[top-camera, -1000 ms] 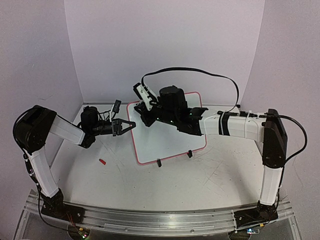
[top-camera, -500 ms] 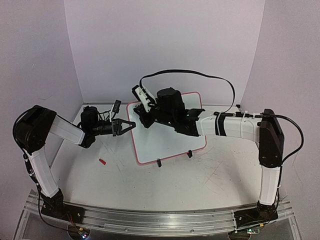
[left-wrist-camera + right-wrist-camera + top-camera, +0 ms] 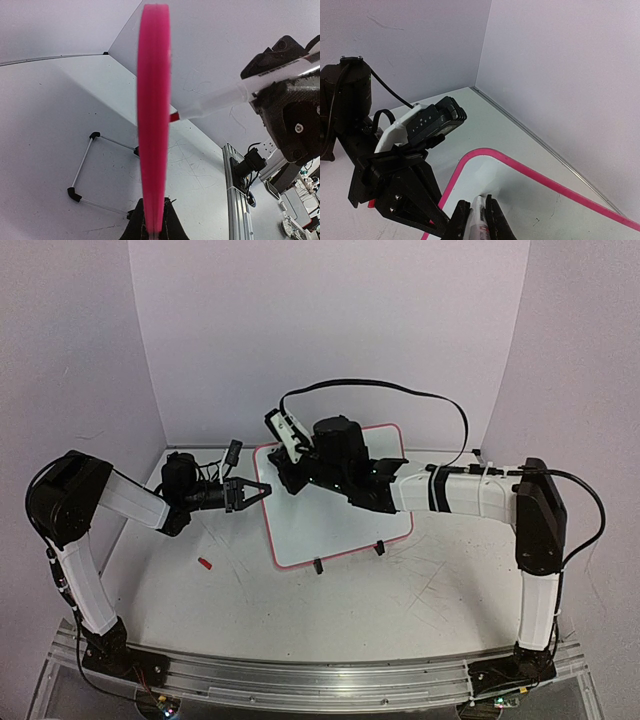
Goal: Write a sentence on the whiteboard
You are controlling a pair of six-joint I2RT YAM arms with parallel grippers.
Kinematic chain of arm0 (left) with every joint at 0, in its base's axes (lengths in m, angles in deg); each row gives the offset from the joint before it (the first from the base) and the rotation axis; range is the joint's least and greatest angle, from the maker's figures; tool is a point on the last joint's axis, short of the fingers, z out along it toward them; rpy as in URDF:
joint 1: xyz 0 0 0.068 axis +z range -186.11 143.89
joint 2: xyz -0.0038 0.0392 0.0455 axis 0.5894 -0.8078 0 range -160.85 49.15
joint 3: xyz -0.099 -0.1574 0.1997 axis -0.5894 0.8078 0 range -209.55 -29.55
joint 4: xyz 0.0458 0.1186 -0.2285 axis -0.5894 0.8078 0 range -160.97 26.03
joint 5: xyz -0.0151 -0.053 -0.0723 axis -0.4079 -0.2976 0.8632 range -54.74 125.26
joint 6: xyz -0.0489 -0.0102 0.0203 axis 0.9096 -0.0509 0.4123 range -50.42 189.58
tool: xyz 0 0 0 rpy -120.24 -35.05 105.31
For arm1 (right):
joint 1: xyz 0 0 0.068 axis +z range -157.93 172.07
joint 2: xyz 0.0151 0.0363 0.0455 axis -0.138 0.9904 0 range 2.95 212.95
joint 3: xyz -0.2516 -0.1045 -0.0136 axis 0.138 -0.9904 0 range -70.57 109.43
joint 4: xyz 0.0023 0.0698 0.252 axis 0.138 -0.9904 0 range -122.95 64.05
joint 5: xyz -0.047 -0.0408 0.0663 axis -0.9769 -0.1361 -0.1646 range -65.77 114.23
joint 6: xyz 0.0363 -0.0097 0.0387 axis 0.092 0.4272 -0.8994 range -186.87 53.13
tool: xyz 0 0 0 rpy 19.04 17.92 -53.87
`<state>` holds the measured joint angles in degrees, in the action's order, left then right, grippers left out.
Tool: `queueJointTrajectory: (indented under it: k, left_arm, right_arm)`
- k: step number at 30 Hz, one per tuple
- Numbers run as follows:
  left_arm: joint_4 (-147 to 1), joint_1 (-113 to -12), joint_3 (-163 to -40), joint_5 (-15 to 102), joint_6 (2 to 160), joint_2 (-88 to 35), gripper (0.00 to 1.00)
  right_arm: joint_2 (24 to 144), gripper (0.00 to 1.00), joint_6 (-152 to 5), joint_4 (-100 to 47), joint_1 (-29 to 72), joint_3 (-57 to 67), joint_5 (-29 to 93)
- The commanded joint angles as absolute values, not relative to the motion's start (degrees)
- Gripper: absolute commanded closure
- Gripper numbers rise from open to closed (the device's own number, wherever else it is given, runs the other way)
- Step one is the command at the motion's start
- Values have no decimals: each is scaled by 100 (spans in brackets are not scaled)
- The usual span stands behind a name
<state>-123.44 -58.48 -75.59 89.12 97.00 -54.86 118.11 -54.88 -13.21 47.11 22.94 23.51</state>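
Note:
The whiteboard [image 3: 340, 525], white with a pink rim, stands tilted on two black clip feet [image 3: 317, 565] mid-table. My left gripper [image 3: 262, 487] is shut on its left rim; in the left wrist view that rim [image 3: 153, 125] runs up from between my fingers [image 3: 172, 231]. My right gripper [image 3: 287, 480] is shut on a white marker [image 3: 480, 216] near the board's upper left corner [image 3: 479, 152]. The marker's red tip [image 3: 174, 117] meets the board's face. I see a few small dark marks on the board.
A small red cap [image 3: 204, 563] lies on the table left of the board. Lilac walls close in the back and both sides. The right arm's black cable [image 3: 400, 388] loops above the board. A metal rail [image 3: 300, 680] runs along the near edge.
My right forearm has edged a little to the left, with the marker still at the board's upper left corner. The left gripper and the board have not moved.

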Motion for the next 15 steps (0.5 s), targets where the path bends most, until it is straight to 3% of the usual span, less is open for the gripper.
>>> queueJointTrajectory:
  k: [1,15]
  left_arm:
    - [-12359,-5814,-7672,8807,9349,-5329,100]
    - [-12350,-5815,-7675,8812,9349,-5330,100]
  right_arm:
    - [11707,100,-5455,-1013,4714,2418,2247]
    - [11774,100,-5440,-995,4683,2484,2148]
